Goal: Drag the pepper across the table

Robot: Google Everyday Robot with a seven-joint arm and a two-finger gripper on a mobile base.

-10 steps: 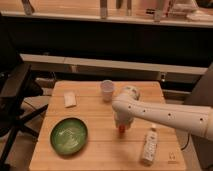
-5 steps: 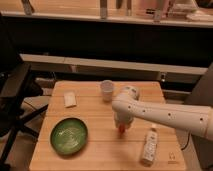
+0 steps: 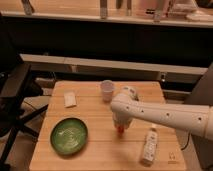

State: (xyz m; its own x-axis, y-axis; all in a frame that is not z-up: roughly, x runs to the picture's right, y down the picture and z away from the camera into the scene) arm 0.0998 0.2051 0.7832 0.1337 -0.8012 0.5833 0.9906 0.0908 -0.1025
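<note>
The pepper (image 3: 120,129) shows only as a small orange-red tip on the light wooden table (image 3: 100,150), just under the end of my white arm. My gripper (image 3: 120,124) points down at the middle of the table, right on the pepper, and hides most of it. The arm comes in from the right edge of the camera view.
A green bowl (image 3: 69,135) sits at the front left. A white cup (image 3: 107,90) stands at the back centre. A small white packet (image 3: 70,99) lies at the back left. A white labelled bottle (image 3: 149,145) lies at the front right. Dark chairs stand left of the table.
</note>
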